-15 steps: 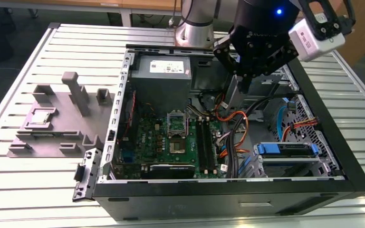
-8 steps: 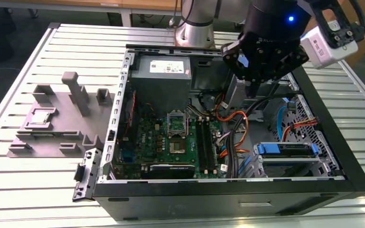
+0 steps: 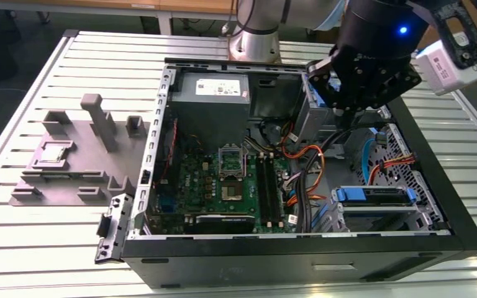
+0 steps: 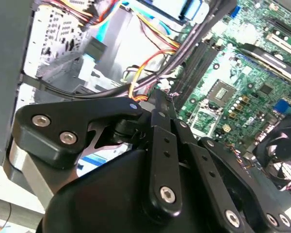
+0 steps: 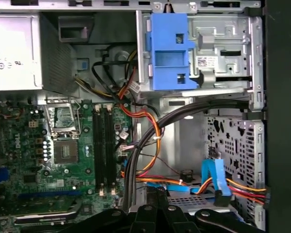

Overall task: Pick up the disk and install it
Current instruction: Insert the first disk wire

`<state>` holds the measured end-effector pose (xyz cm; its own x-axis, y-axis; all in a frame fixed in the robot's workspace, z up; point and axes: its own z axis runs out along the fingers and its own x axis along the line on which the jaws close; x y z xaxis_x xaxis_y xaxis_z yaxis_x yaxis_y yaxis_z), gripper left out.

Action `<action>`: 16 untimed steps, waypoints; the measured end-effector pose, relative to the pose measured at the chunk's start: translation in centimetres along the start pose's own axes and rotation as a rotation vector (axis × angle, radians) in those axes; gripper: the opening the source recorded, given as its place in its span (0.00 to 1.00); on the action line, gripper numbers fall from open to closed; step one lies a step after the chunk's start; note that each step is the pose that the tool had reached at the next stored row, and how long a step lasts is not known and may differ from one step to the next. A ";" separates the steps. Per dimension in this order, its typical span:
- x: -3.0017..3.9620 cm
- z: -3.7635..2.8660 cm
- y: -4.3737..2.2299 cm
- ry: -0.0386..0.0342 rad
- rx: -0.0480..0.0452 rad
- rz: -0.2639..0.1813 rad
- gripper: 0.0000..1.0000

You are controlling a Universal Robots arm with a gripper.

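hovering over the open case (image 3: 462,230), the end effector (image 3: 348,115) is sitting narrow and empty; the exterior view is showing the disk (image 3: 372,195) in its bay.

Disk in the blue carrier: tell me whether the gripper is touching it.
Apart. In the exterior view the gripper hangs away from the disk, which lies in its bay, with coloured cables in the gap between them.
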<state>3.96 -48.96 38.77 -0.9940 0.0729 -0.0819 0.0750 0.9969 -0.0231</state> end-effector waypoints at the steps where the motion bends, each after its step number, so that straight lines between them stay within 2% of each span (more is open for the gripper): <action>1: -0.25 0.02 0.02 0.0000 0.0000 0.000 0.10; 3: -0.57 -0.07 0.03 0.0000 0.0004 0.000 0.10; 8: -1.18 -0.86 0.05 0.0000 -0.0001 0.000 0.10; 10: -1.87 -0.82 0.11 0.0000 0.0000 0.000 0.10; 16: -4.51 -0.61 0.31 0.0000 0.0001 0.000 0.10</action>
<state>8.41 -48.97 39.74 -0.9940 0.0732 -0.0818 0.0753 0.9969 -0.0231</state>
